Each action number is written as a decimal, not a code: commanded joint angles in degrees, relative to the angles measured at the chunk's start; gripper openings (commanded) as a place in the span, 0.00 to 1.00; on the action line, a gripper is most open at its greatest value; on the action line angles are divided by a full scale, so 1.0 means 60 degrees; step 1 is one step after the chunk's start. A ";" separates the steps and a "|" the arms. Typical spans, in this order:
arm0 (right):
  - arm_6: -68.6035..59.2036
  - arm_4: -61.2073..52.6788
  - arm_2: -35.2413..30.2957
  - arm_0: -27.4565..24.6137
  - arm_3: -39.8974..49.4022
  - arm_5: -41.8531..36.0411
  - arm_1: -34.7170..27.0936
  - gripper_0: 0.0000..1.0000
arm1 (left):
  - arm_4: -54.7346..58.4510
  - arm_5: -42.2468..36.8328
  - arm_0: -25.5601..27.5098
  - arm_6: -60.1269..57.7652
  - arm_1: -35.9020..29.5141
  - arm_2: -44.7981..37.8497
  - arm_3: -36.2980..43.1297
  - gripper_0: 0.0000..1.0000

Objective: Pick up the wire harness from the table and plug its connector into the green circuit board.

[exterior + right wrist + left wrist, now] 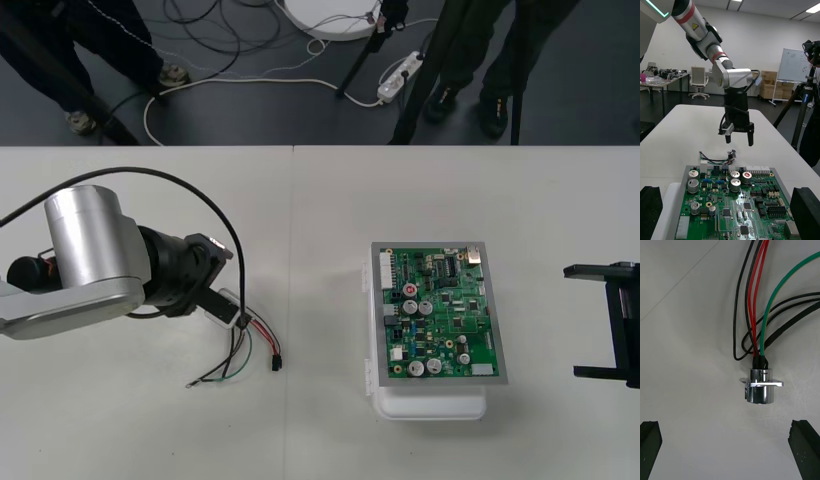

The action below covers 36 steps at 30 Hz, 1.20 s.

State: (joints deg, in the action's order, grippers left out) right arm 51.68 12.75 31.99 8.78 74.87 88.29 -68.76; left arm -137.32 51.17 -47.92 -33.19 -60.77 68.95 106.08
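Your left gripper (222, 300) hangs over the left half of the table (150, 420), its black fingers (649, 442) spread wide and holding nothing. From the left wrist, the harness's round socket (760, 386) lies on the table between and just ahead of those fingers. It is a short polished metal cylinder with a flat flange around it and dark sleeves where the wires enter. Two red wires (758, 296), thin black ones and one green wire (790, 273) curve away from it across the smooth pale surface. The right wrist view gives you the side angle: the left gripper (739, 140) points straight down just above the socket (731, 153), not touching it. Yellow warning-triangle stickers (694, 27) mark the silver arm, and their text is too small to read. From the front, the wire harness (240, 350) trails from under the gripper toward the table's near edge, ending in a small black plug (274, 362) lying loose on the table, well apart from the board. The green circuit board (440, 315) sits on its white base (430, 403) on the table's right half, about midway between the far and near edges. It is a rectangle crowded with silver-topped cylindrical capacitors, white connectors and dark chips. Your right gripper (572, 321) waits at the table's right edge, fingers wide apart and empty.
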 commanded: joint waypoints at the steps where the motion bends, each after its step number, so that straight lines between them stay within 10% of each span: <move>1: -0.0513 -0.0132 0.0103 0.0265 -0.0071 0.0110 -0.0082 1.00 | -0.0507 0.0407 -0.0422 -0.0328 0.0329 0.0257 0.0308 1.00; 36: -0.0688 -0.0074 0.0103 0.0308 -0.0012 0.0022 0.0064 1.00 | -0.2485 0.2370 -0.0627 -0.2378 0.1281 0.1619 0.0279 1.00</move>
State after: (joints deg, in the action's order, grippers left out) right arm 49.93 12.74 31.99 9.14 74.86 88.26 -68.73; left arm -150.94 61.91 -48.93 -41.84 -54.63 76.90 106.29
